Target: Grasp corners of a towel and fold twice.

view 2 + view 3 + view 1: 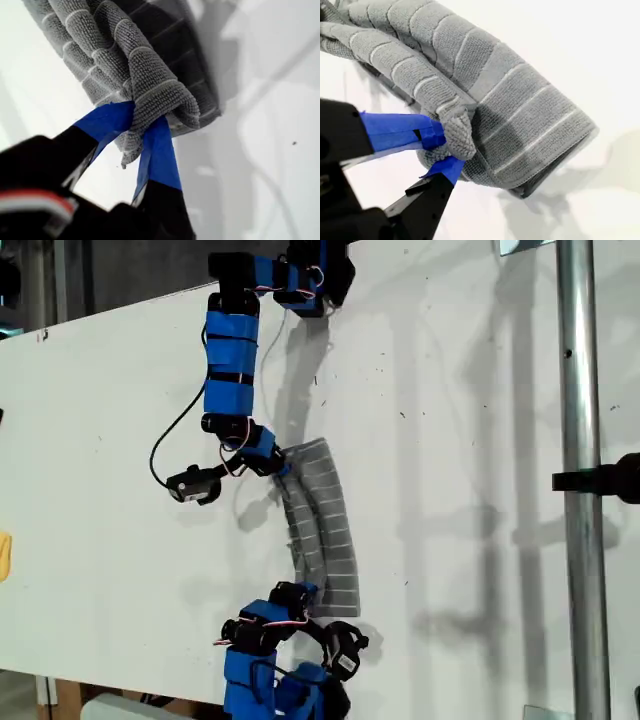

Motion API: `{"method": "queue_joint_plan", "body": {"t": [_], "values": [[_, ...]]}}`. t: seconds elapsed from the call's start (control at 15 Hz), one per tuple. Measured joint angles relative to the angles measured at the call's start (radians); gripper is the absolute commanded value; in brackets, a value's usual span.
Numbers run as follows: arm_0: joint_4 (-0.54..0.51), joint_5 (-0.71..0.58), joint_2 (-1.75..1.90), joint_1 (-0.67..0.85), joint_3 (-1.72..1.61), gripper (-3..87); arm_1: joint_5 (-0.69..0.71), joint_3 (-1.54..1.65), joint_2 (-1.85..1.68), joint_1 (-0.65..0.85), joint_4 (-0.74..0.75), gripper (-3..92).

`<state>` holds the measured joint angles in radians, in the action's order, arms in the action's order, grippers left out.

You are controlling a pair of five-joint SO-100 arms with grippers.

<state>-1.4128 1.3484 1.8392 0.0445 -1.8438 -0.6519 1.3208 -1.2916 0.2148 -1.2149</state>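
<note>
Where the exterior view's left edge cuts the white table (480, 440), a small yellow object (4, 555) is seen, too little of it showing to be named. Further right, two blue arms are seen over the table: an upper arm (232, 360) reaching down from the top of the exterior view, and a lower arm (265, 660) reaching up from the bottom. Between their tips the towel (325, 530) is stretched as a narrow, folded, slightly curved band. It lies roughly midway across the exterior view, its upper end at the upper arm's tip and its lower end at the lower arm's. Which arm is first and which second cannot be told from the wrist views.

In the first wrist view, my first gripper (142, 120) is seen nearly closed. Its blue-taped jaws are pinched on a bunched corner (150, 100) of the towel, and a small tip of cloth hangs between them. In the second wrist view, my second gripper (446, 150) is likewise clamped tight, and a rounded corner (457, 131) of the folded towel is squeezed between its jaws.

Toward the exterior view's right, an upright metal pole (580, 440) is seen, with a black clamp (600, 482) fixed to it.
</note>
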Motion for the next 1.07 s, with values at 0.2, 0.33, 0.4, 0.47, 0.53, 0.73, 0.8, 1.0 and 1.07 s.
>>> {"method": "queue_joint_plan", "body": {"t": [0.2,0.33,0.4,0.47,0.53,0.73,0.8,1.0,1.07], "values": [[-0.087,-0.100,0.071,0.170,0.000,-2.5,0.118,-0.058,-0.003,0.152,0.003,-0.3],[-0.106,-0.103,0.169,0.189,-0.012,-2.5,0.135,-0.058,-0.037,0.175,0.006,-0.3],[-0.112,-0.086,0.199,0.183,-0.046,-2.5,0.133,-0.043,-0.048,0.161,0.015,-0.3],[-0.081,-0.055,0.215,0.169,-0.106,-2.5,0.127,0.000,-0.052,0.146,0.029,-0.3],[-0.048,-0.021,0.218,0.140,-0.161,-2.5,0.112,0.048,-0.052,0.121,0.041,-0.3],[0.091,0.094,0.218,0.018,-0.267,-2.5,0.072,0.097,-0.051,0.044,0.058,-0.3],[0.133,0.135,0.218,-0.017,-0.287,-2.5,0.064,0.097,-0.037,0.035,0.063,-0.3],[0.285,0.232,0.216,-0.066,-0.407,-2.4,0.051,0.097,0.043,0.038,0.100,-0.3],[0.350,0.256,0.216,-0.067,-0.474,-2.4,0.044,0.097,0.083,0.038,0.120,-0.3]]}}
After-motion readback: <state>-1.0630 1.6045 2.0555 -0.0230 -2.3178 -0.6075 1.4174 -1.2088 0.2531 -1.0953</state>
